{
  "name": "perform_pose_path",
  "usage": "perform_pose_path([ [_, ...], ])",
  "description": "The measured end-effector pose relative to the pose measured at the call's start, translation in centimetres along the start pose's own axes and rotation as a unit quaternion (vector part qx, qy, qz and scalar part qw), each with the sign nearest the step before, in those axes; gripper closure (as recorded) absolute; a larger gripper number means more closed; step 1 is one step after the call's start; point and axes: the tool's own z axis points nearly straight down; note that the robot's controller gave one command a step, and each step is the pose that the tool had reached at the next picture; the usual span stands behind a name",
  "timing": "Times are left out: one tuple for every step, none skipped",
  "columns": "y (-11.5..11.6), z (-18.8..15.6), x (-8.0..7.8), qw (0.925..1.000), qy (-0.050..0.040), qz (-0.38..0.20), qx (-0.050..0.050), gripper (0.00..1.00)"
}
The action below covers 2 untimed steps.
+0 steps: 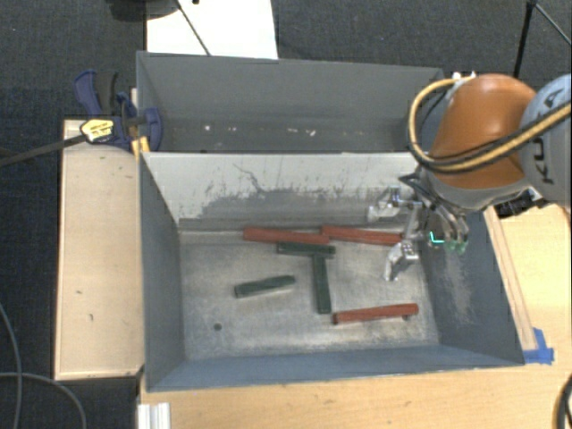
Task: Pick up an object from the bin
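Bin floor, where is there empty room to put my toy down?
The left part of the bin floor is bare, between the left wall and the lone green stick. The front strip before the front red stick is bare too. Crowded at the back, where two red sticks and crossed green sticks lie by the gripper.

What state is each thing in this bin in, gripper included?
Gripper: open, holding nothing.
Back left red stick: flat, meeting the next.
Back right red stick: flat, end by the gripper.
Front red stick: flat, alone.
Left green stick: flat, alone.
Short green stick: flat, topping a T.
Long green stick: flat, the T's stem.
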Motion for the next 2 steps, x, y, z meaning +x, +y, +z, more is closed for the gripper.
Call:
perform_pose_path([
  [0.0, 0.0, 0.0, 1.0, 0.0001, 0.0, 0.0, 0.0],
  [-0.3, 4.4, 1.3, 0.9999, -0.0019, -0.013, 0.0, 0.0],
])
